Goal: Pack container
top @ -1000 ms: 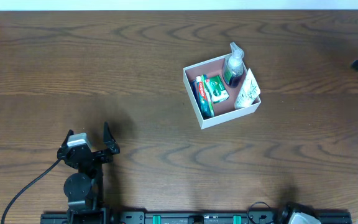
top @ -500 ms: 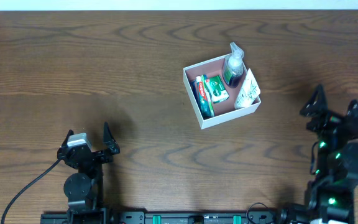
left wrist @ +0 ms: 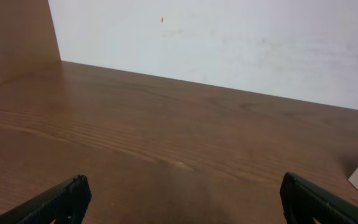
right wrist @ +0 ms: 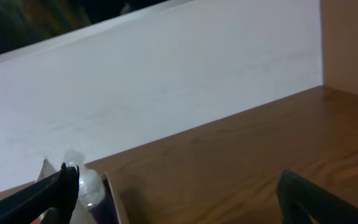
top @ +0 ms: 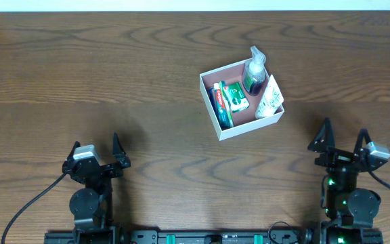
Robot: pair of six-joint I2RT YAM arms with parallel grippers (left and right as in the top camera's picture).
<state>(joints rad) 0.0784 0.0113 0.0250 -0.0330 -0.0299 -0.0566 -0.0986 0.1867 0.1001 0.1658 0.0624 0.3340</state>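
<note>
The container point(top: 210, 115) is a square white-walled box with a pink-brown inside, right of the table's middle. It holds a dark pump bottle point(top: 254, 73), a white tube point(top: 270, 98) and green and red toothpaste boxes point(top: 227, 101). My left gripper point(top: 98, 147) is open and empty at the front left, far from the box. My right gripper point(top: 344, 137) is open and empty at the front right, below and right of the box. In the right wrist view the box wall point(right wrist: 112, 198) and the bottle's pump point(right wrist: 87, 183) show at the lower left.
The wooden table point(top: 114, 74) stretches around the box. A white wall point(left wrist: 229, 43) stands behind its far edge. A black cable point(top: 29, 203) runs from the left gripper's wrist camera. The arm bases stand at the front edge.
My right arm has swung in from the right edge and come down to the front right, its gripper open. The left arm and the box have not moved.
</note>
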